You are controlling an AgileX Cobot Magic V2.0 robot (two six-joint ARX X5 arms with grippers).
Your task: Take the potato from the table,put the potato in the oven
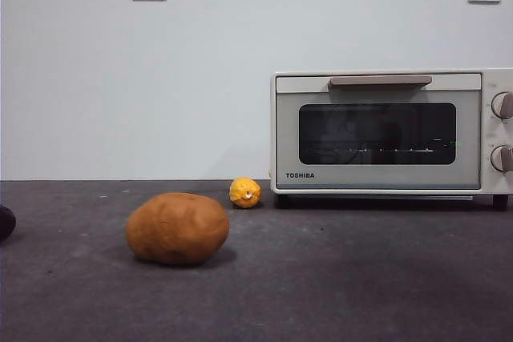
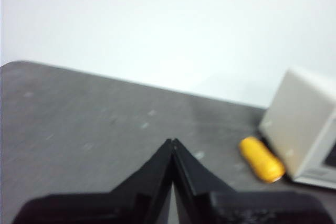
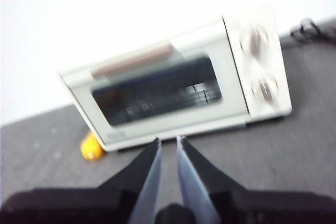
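One potato [image 1: 178, 228] on table [image 1: 361, 278], oven [image 1: 385, 132] door closed, left fingers [image 2: 172, 141] pressed together, right fingers [image 3: 181, 145] narrowly parted.

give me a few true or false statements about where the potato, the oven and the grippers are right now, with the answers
1. The oven door is open. False: the door is closed, its handle up at the top.
2. The potato lies on the table, to the left of the oven in the front view. True.
3. The left gripper holds the potato. False: its jaws are shut on nothing, and no potato shows in its wrist view.
4. A long yellow object sits near the oven's left front corner. True.
5. The right gripper faces the oven door with a narrow gap between its jaws. True.
6. The potato is inside the oven. False: it rests on the table.
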